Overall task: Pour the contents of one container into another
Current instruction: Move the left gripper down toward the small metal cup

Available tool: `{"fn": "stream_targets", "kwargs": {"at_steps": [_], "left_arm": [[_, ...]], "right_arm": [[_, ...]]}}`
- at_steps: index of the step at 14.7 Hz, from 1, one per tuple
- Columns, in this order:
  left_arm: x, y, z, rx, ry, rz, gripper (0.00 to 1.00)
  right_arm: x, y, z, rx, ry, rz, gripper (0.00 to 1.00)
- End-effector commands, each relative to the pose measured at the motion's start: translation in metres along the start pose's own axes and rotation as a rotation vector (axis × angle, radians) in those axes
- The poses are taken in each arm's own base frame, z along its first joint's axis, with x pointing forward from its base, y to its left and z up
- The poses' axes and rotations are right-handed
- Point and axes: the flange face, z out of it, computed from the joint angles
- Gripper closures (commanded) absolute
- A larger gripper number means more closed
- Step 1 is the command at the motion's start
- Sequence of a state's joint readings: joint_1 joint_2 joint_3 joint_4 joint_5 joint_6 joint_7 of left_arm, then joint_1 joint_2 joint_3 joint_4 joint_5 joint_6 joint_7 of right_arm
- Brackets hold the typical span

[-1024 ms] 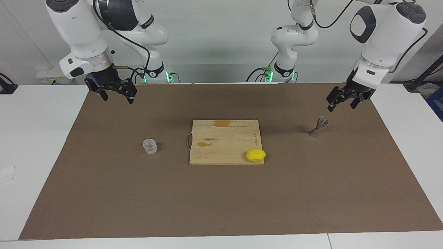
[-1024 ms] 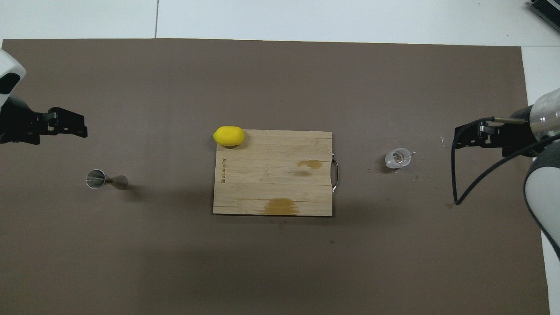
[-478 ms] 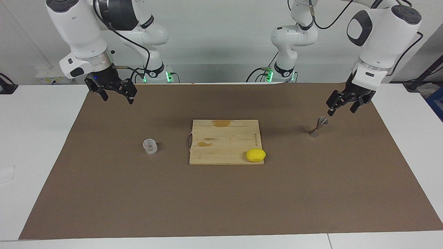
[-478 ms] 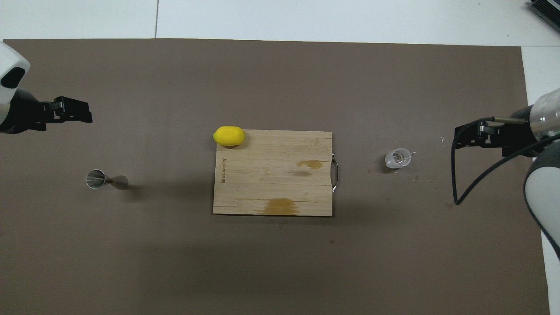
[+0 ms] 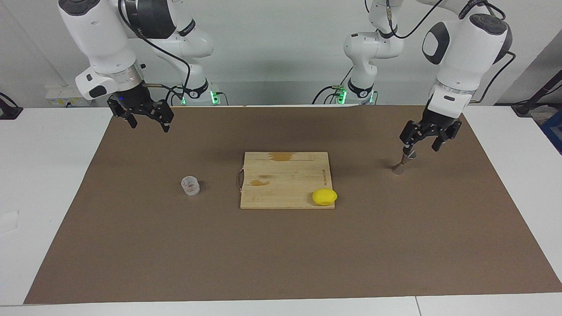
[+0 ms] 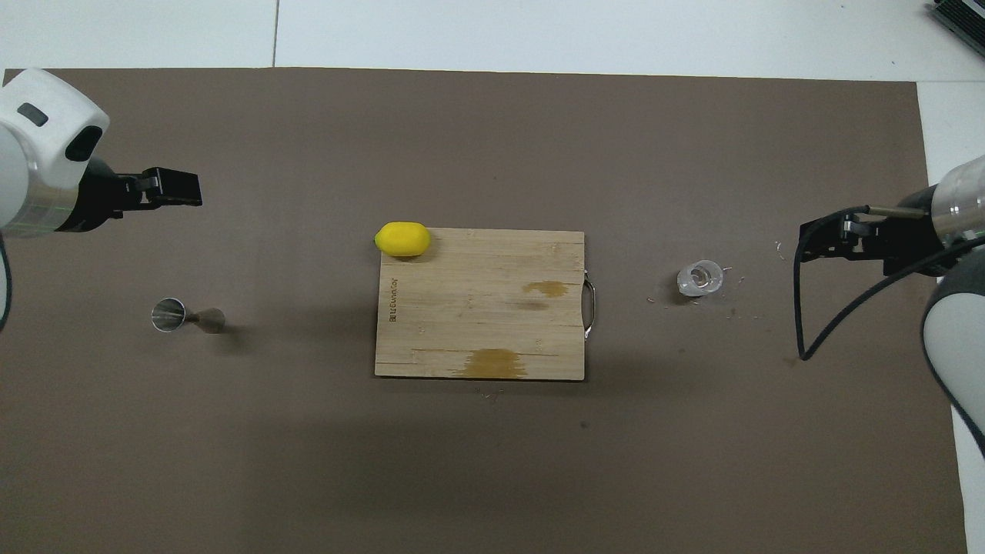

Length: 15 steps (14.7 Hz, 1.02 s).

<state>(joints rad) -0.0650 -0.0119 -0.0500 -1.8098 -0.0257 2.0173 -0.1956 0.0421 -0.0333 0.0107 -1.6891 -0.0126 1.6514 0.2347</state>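
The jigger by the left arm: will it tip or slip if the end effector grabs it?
The jigger stands upright on a small base with a narrow waist, so a sideways nudge would probably tip it. Its metal cones look smooth, so a grip on a slope may slide; the waist seems safer. The left end effector hangs high to one side of it, open.

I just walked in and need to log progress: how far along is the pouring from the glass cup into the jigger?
Nothing is done yet: the glass cup and the jigger both stand untouched on the mat, at either end of the cutting board. In hand: the left gripper, open, hangs high to one side of the jigger. The right gripper, open and empty, waits. Left: grasping, carrying and pouring.
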Motion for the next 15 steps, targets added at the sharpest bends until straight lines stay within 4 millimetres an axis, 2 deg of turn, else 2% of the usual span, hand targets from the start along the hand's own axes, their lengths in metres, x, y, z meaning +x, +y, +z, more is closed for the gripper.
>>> {"fn": "stream_targets", "kwargs": {"at_steps": [1, 4, 10, 12, 13, 15], "left_arm": [[-0.016, 0.006, -0.003, 0.003, 0.025, 0.013, 0.00], [-0.035, 0.037, -0.005, 0.022, -0.089, 0.082, 0.00], [-0.039, 0.038, -0.002, 0.025, -0.121, 0.083, 0.00], [-0.035, 0.013, -0.003, 0.025, -0.143, 0.051, 0.00], [-0.029, -0.014, -0.004, 0.002, -0.157, 0.024, 0.00], [-0.023, -0.047, -0.006, -0.073, -0.161, 0.033, 0.00]], "right_arm": [[-0.006, 0.004, -0.003, 0.021, -0.002, -0.013, 0.00], [-0.006, 0.004, -0.003, 0.021, -0.002, -0.013, 0.00], [-0.006, 0.004, -0.003, 0.021, -0.002, -0.013, 0.00], [-0.006, 0.004, -0.003, 0.022, 0.000, -0.013, 0.00], [-0.006, 0.004, -0.003, 0.021, -0.002, -0.013, 0.00], [-0.006, 0.004, -0.003, 0.021, -0.002, -0.013, 0.00]]}}
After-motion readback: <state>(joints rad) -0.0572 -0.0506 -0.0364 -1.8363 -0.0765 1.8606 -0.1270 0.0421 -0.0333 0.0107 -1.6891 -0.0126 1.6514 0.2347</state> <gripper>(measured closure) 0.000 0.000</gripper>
